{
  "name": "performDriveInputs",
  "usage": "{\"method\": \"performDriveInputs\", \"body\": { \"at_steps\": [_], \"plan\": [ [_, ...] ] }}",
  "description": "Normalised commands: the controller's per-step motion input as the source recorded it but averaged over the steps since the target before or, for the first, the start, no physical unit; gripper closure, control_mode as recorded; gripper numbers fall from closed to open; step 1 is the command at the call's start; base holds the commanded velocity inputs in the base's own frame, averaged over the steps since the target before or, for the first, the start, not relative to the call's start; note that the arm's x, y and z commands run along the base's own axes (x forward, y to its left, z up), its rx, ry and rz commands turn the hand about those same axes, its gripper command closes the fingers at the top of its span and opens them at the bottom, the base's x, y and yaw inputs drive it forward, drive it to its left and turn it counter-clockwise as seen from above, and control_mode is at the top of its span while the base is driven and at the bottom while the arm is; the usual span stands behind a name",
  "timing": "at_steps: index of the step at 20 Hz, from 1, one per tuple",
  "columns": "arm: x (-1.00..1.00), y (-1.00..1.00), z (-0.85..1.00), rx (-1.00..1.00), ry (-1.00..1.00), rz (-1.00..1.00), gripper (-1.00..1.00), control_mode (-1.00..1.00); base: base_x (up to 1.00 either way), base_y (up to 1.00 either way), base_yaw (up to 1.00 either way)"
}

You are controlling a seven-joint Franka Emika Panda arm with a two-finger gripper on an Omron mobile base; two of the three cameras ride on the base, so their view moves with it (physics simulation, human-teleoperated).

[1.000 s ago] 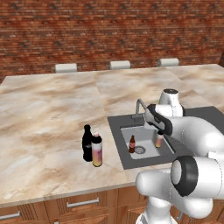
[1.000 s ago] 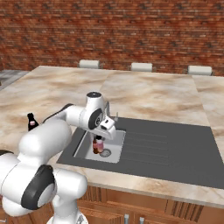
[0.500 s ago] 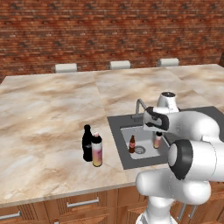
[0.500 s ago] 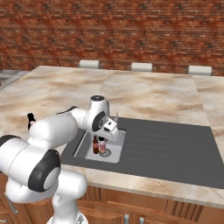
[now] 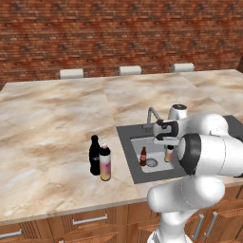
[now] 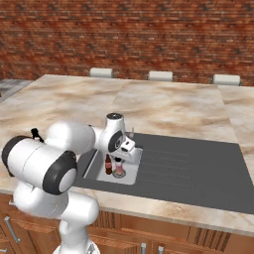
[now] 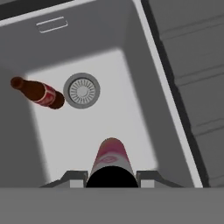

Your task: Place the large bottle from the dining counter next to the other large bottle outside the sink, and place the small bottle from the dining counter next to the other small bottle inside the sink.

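Down inside the sink, the fingers were clamped on the small bottle, held upright over the basin floor near the drain, w/ the other small bottle standing just across the drain. On the table, left of the sink, the large bottle stood touching or just beside the other large bottle, near the front edge.

From behind the arm, left and right, we look forward and down across the table; both views share the sink and the brick wall beyond. Our hand camera peers close and steeply down into the sink's basin.
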Motion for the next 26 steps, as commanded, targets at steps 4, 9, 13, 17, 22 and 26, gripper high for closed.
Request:
{"method": "performDriveInputs", "body": {
  "at_steps": [4,9,13,17,22,26],
  "plan": [
    [0.24,-0.04,-0.31,0.0,-0.01,0.03,1.0,-1.0,0.0,0.0,0.0],
    [0.25,-0.01,-0.31,0.01,-0.02,0.04,1.0,-1.0,0.0,0.0,0.0],
    [0.21,-0.07,-0.34,0.0,-0.03,0.03,1.0,-1.0,0.0,0.0,0.0],
    [0.17,-0.02,-0.39,0.0,-0.07,0.03,1.0,-1.0,0.0,0.0,0.0],
    [0.22,0.0,-0.36,0.0,-0.07,0.03,1.0,-1.0,0.0,0.0,0.0],
    [0.27,0.0,-0.31,0.0,-0.06,0.03,1.0,-1.0,0.0,0.0,0.0]
  ]
}}
